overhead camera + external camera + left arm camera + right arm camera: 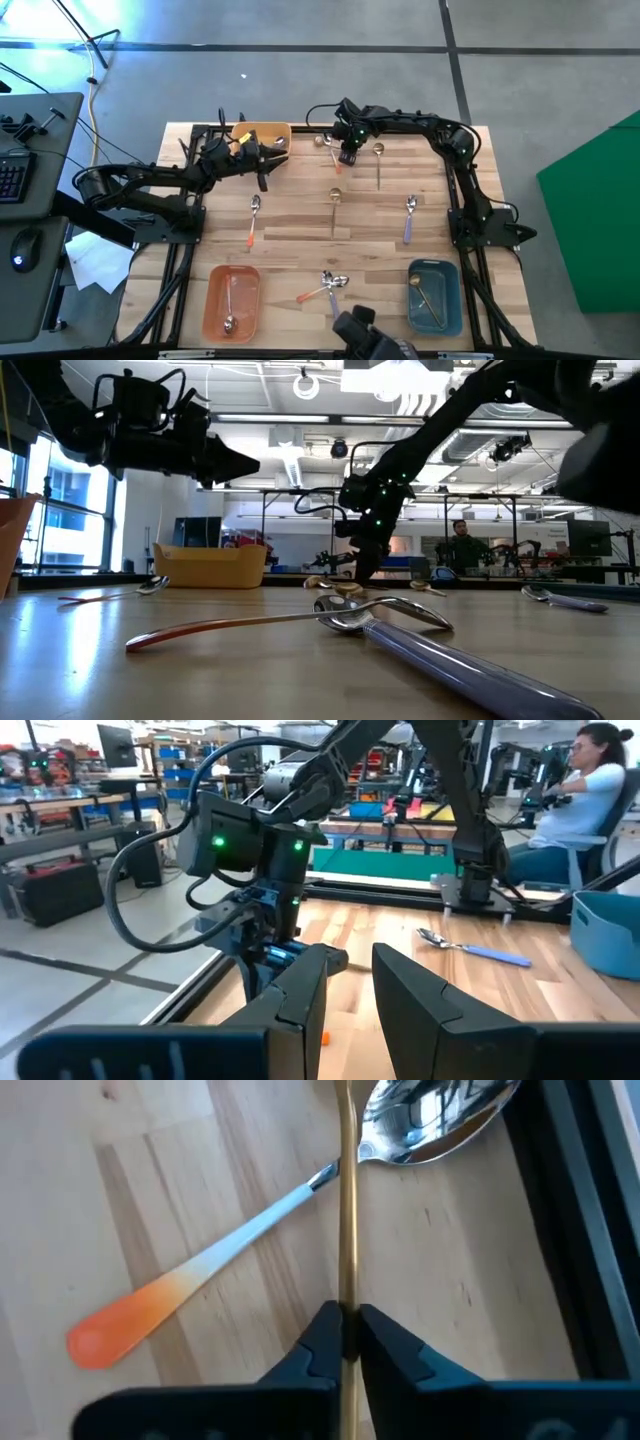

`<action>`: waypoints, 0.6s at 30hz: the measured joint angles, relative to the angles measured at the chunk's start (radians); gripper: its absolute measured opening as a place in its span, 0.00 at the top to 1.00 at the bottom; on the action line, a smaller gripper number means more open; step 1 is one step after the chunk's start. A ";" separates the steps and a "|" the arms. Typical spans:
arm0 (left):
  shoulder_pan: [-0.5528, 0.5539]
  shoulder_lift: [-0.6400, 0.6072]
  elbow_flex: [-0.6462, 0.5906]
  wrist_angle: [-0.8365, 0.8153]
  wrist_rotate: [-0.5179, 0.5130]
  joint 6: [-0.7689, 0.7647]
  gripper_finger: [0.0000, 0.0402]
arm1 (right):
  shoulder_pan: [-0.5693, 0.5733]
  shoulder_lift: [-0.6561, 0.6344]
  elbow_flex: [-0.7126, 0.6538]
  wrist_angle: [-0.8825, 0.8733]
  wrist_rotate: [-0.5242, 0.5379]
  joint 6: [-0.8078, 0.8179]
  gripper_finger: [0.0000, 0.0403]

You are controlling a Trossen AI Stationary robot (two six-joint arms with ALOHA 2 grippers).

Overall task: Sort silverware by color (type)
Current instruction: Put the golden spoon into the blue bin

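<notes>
My right gripper (347, 156) stands at the table's far middle, pointing steeply down, shut on a gold spoon (347, 1200). That spoon's thin handle crosses the neck of an orange-handled spoon (200, 1270), which lies flat on the wood. My left gripper (264, 170) hovers open and level beside the yellow bin (262, 134), holding nothing. Other silverware lies flat on the table: an orange-handled spoon (252, 220), two gold ones (335, 205) (378, 162), a lavender-handled one (410, 218), and a crossed pair (326, 288) near the front edge. My right gripper pinches the gold spoon's thin handle (347, 1295) between its two fingertips (322, 1338). It comes from above, slanting down. The handle runs on away from the fingers over the orange-handled spoon's neck. Whether the gold spoon is lifted off the wood I cannot tell.
An orange bin (232, 300) with a spoon in it sits at the front left. A blue bin (435, 296) holding a gold spoon sits at the front right. The table's black frame rail (590, 1230) runs close beside my right gripper. A person sits in the room beyond the table.
</notes>
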 joint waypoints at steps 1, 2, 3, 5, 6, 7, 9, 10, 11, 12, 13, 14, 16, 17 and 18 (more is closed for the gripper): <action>0.000 0.000 0.000 0.004 -0.007 -0.015 0.82 | 0.001 -0.005 -0.001 -0.008 0.000 0.000 0.96; 0.000 0.000 0.000 0.014 -0.017 -0.034 0.82 | 0.003 -0.012 -0.002 -0.017 0.003 0.000 0.96; 0.000 0.000 0.000 0.031 -0.021 -0.054 0.82 | 0.004 -0.023 -0.005 -0.026 0.008 0.002 0.97; 0.000 0.000 0.000 0.062 -0.027 -0.072 0.82 | 0.004 -0.062 -0.011 -0.075 0.016 0.015 0.98; 0.000 0.000 0.000 0.068 -0.027 -0.073 0.82 | 0.005 -0.086 -0.011 -0.074 0.015 0.028 0.99; 0.000 0.000 0.000 0.074 -0.027 -0.072 0.82 | 0.008 -0.116 -0.008 -0.068 0.015 0.048 0.98; 0.000 -0.001 0.000 0.078 -0.027 -0.072 0.82 | 0.016 -0.178 -0.005 -0.099 0.013 0.101 0.98; 0.000 -0.001 0.000 0.076 -0.027 -0.072 0.82 | 0.023 -0.203 -0.005 -0.120 0.015 0.132 0.99; 0.000 -0.001 0.000 0.073 -0.027 -0.072 0.82 | 0.034 -0.226 -0.005 -0.146 0.015 0.173 0.99; 0.000 -0.001 0.000 0.073 -0.027 -0.073 0.82 | 0.050 -0.247 -0.006 -0.179 0.015 0.224 0.99; 0.000 -0.001 0.000 0.074 -0.027 -0.078 0.82 | 0.070 -0.274 -0.007 -0.214 0.013 0.285 0.99; 0.000 -0.001 0.000 0.074 -0.027 -0.078 0.82 | 0.092 -0.301 -0.007 -0.257 0.010 0.349 0.99; -0.001 -0.001 0.000 0.086 -0.041 -0.080 0.82 | 0.152 -0.352 -0.006 -0.339 0.015 0.464 0.99; -0.001 -0.001 0.000 0.097 -0.054 -0.084 0.82 | 0.188 -0.375 -0.014 -0.371 0.017 0.511 0.99; -0.001 0.000 0.000 0.109 -0.065 -0.094 0.82 | 0.228 -0.397 -0.026 -0.398 0.017 0.561 0.99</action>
